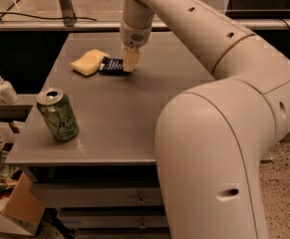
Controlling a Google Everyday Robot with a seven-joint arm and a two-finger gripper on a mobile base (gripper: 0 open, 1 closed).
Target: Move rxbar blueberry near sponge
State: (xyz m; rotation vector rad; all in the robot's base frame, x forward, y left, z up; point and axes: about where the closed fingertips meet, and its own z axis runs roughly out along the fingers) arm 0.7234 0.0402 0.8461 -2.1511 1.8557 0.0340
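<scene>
Now, claw (pixel 130 62): at right end of rxbar blueberry (pixel 111 65); open or closed, cannot tell
Bar: on table (pixel 134 118), just beside sponge (pixel 88 62)

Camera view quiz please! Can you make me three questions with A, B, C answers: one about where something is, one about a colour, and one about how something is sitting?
1. Where is the gripper?
A) down at the rxbar blueberry, at its end away from the sponge
B) on the floor
C) up near the ceiling

2. What colour is the soda can?
A) red
B) green
C) purple

3. How is the soda can sitting?
A) lying on its side
B) upside down
C) standing upright

Answers:
1 A, the gripper comes down right at the dark bar, which lies beside the sponge.
2 B, the can's sides are green.
3 C, its silver top with the opening faces up.
</scene>
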